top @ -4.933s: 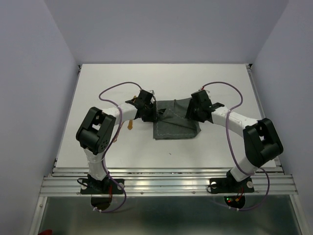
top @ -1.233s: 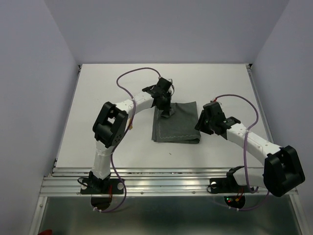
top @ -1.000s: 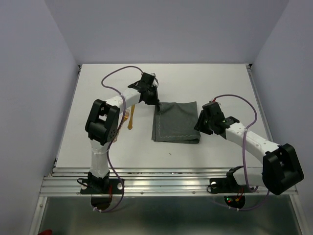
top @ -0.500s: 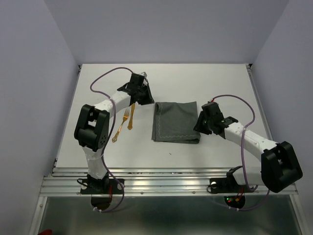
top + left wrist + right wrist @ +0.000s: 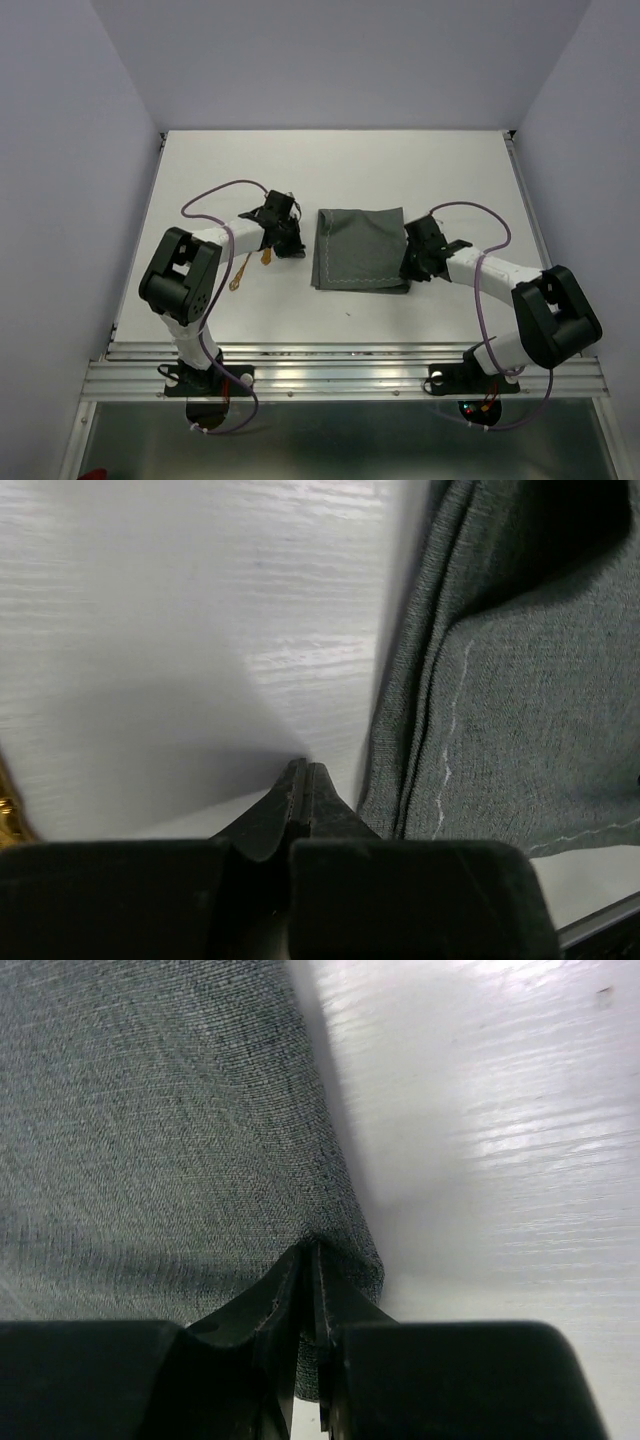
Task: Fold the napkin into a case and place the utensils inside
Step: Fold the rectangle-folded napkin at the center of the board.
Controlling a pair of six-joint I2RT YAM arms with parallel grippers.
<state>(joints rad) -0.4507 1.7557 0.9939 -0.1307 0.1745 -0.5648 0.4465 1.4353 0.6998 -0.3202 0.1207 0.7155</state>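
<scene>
The folded napkin [image 5: 360, 248] lies mid-frame, with the left gripper [image 5: 301, 780] closed and empty on bare table at its left edge, near the utensils [image 5: 238, 276], and the right gripper [image 5: 313, 1260] closed at its lower-right corner.

The top external camera is fixed high above and behind the arm bases. It faces down and forward from far enough to take in the whole table [image 5: 330, 165] and the surrounding walls. The left wrist camera sits just behind the left gripper [image 5: 303, 772], low and very close to the table, facing the left edge of the napkin [image 5: 500, 680]. The right wrist camera, equally close, looks past the right gripper [image 5: 312, 1250] at the napkin's right edge. All three views share the napkin.
</scene>
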